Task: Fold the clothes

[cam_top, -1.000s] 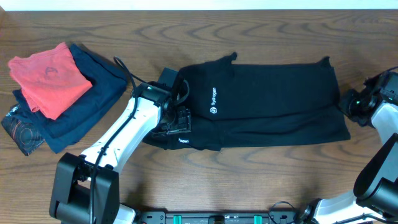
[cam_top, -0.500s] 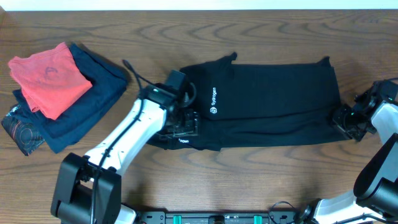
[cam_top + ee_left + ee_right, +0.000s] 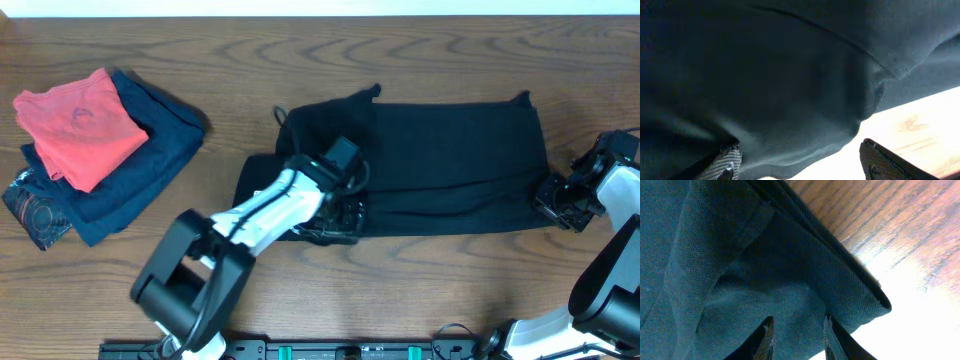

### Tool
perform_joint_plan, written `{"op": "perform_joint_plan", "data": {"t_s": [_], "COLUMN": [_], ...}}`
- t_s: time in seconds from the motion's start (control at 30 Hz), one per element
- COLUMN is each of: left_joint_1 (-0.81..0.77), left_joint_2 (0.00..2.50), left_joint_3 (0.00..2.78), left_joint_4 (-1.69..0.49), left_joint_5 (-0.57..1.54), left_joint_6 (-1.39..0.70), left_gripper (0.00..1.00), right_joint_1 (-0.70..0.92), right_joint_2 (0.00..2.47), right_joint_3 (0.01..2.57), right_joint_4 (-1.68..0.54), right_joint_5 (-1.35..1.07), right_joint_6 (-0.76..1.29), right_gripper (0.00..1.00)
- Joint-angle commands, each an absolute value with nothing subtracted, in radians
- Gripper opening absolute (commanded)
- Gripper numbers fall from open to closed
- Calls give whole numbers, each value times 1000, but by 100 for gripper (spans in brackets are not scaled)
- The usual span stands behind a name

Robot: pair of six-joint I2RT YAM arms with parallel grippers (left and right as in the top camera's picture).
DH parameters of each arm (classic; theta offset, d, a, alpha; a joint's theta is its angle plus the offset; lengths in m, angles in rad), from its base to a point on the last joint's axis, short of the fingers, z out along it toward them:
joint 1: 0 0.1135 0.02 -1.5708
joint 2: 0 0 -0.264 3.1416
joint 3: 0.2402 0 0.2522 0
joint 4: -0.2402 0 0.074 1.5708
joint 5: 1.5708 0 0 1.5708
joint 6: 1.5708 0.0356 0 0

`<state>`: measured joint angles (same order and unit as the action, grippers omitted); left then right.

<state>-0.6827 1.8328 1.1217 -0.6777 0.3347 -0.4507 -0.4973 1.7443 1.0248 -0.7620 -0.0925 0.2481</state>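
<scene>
The black T-shirt (image 3: 450,160) lies spread across the middle of the table, and its logo is hidden under my left arm. My left gripper (image 3: 340,215) is over the shirt's front edge, left of centre. In the left wrist view the gripper (image 3: 800,167) has its jaws wide apart, and shirt fabric (image 3: 790,75) sags between them and over the left pad (image 3: 727,161). My right gripper (image 3: 555,200) is at the shirt's front right corner. In the right wrist view the gripper (image 3: 797,340) has its fingers close together on the fabric (image 3: 740,255) beside the hem corner (image 3: 875,302).
A coral-red folded garment (image 3: 80,125) lies on a navy folded garment (image 3: 160,140) at the far left. A dark patterned item (image 3: 35,210) sits under them. Bare wooden table (image 3: 450,290) runs along the front.
My left gripper has moved right along the shirt's front edge and now covers the logo. My right gripper dropped to the front right corner and has held there.
</scene>
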Motion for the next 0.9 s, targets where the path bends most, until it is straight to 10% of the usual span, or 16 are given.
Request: {"op": "perform_joint_plan", "data": {"t_s": [0.0, 0.13, 0.37, 0.87], "left_joint_1": [-702, -706, -702, -566], "left_joint_2": [1831, 1845, 1853, 1803], "left_joint_3": [1126, 1126, 1127, 1243], "left_joint_4": [-647, -630, -612, -604], "left_joint_5": [355, 347, 347, 159], "left_joint_6": [-411, -412, -419, -377], "left_gripper": [77, 72, 13, 15], "right_joint_1": [-497, -497, -497, -497], "right_joint_2": [1752, 1752, 1752, 1752], "right_joint_3": [1024, 1024, 1024, 1024], "right_joint_4": [-764, -765, -768, -768], "right_joint_5": [-78, -78, -78, -78], "right_joint_6": [229, 229, 226, 226], "right_gripper": [31, 31, 31, 31]}}
